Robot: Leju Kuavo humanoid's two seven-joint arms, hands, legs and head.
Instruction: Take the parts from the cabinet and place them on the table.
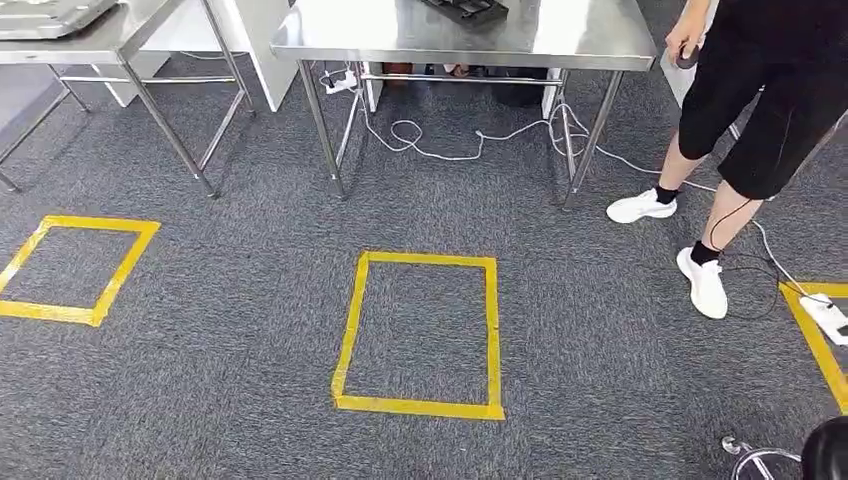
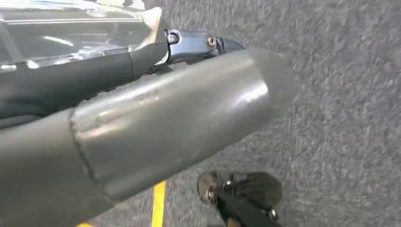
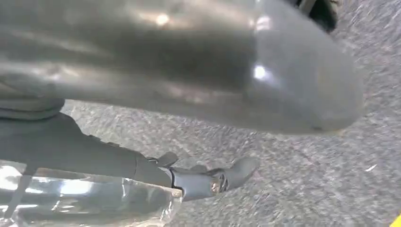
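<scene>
In the left wrist view my left hand (image 2: 156,123) hangs over grey carpet, open and empty, with a clear, shiny plastic covering on it. My right hand (image 3: 189,71) appears in the right wrist view, likewise above the carpet, with a clear plastic covering on it. Ahead in the head view stands a steel table (image 1: 560,40) with a dark object (image 1: 465,8) at its far edge.
A second steel table (image 1: 110,40) at the left carries a grey tray (image 1: 50,15). A person (image 1: 770,100) stands by the right end of the near table. Cables (image 1: 440,150) trail under it. Yellow tape squares (image 1: 420,405) (image 1: 75,312) mark the carpet. A chair base (image 1: 760,460) is at bottom right.
</scene>
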